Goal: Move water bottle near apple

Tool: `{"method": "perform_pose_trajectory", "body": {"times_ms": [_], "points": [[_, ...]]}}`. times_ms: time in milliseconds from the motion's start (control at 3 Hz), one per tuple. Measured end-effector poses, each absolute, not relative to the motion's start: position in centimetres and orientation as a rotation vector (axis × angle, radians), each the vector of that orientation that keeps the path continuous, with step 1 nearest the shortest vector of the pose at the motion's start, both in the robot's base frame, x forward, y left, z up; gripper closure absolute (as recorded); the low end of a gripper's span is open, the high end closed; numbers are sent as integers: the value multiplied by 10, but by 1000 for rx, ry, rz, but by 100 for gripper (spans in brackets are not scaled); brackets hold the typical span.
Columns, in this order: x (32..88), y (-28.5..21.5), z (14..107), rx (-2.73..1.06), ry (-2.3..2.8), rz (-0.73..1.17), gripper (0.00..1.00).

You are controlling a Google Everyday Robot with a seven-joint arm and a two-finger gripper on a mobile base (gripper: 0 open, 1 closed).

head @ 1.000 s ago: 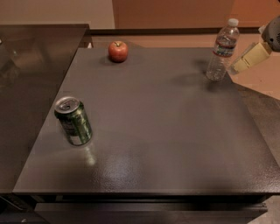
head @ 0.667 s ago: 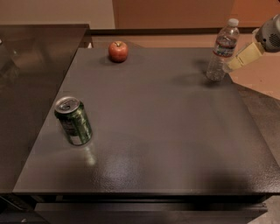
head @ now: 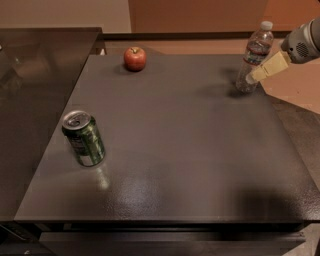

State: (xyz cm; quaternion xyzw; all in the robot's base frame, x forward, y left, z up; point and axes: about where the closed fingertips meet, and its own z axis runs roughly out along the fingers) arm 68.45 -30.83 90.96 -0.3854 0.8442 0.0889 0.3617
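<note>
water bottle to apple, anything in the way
Nothing visible: bare dark tabletop lies between the clear plastic water bottle, gripper beside it, and the round red apple. The green can stands nearer the front, off that line.

Table point(head: 190, 150) – dark grey, matte, finely textured top. It fills most of the view. A pale sheen lies on the near half, just right of the can.

Can point(head: 84, 139) – green with dark markings and a silver lid, standing on its base on the table. It is near the left edge, in the near half of the top.

Adjoining surface point(head: 35, 100) – dark and glossy, just beside the table's left edge, reaching to the far left corner of the view.

Background – a beige wall point(head: 65, 12) at the far left and a brown panel point(head: 200, 15) to its right.

Gripper point(head: 255, 76) – at the right edge of view, over the table's far right corner.
</note>
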Motion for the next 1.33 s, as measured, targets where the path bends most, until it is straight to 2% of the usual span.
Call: {"method": "perform_pose_trajectory", "body": {"times_ms": [333, 1333], "points": [[689, -300, 906, -1004, 2160, 265, 18], [686, -261, 923, -1073, 2070, 349, 87]]}}
